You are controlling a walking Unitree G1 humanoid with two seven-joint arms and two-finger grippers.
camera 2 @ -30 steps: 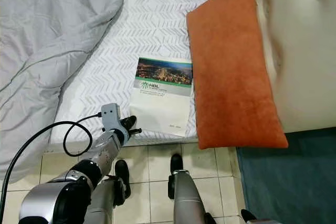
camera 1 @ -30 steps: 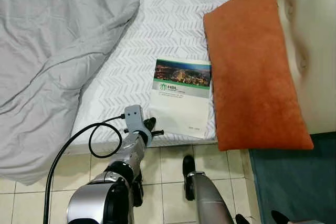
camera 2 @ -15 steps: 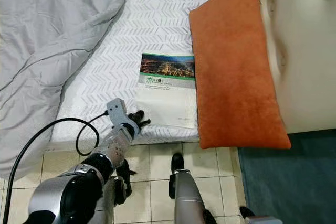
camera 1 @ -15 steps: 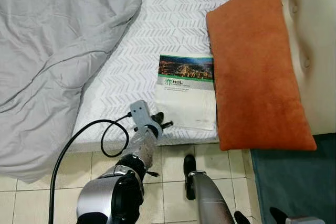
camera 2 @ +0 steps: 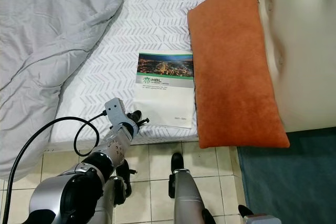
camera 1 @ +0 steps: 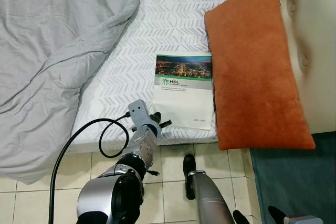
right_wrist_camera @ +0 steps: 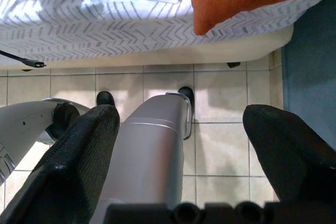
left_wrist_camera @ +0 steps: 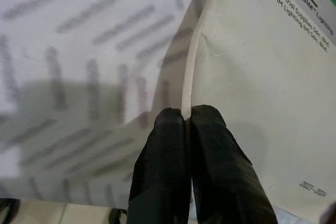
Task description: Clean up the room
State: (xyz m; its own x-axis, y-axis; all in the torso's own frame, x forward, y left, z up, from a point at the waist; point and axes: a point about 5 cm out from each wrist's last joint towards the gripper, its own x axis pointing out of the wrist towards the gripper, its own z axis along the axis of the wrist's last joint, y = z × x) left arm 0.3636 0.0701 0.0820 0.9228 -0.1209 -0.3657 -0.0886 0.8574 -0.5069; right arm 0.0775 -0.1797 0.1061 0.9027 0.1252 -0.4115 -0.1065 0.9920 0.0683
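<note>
At the bed (camera 1: 173,19) edge, my left pincer (left_wrist_camera: 186,116) pinched the booklet (camera 1: 184,90) rim; right pincer (right_wrist_camera: 194,145) hung spread; tidying had barely begun.

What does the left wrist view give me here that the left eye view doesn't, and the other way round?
Left wrist view: the fingers of the left gripper pressed together on the booklet's near left edge, plus small print on its cover. Left eye view: the whole layout, with the grey blanket, the orange pillow right of the booklet, and the tiled floor. Both: the booklet lying on the patterned mattress.
</note>
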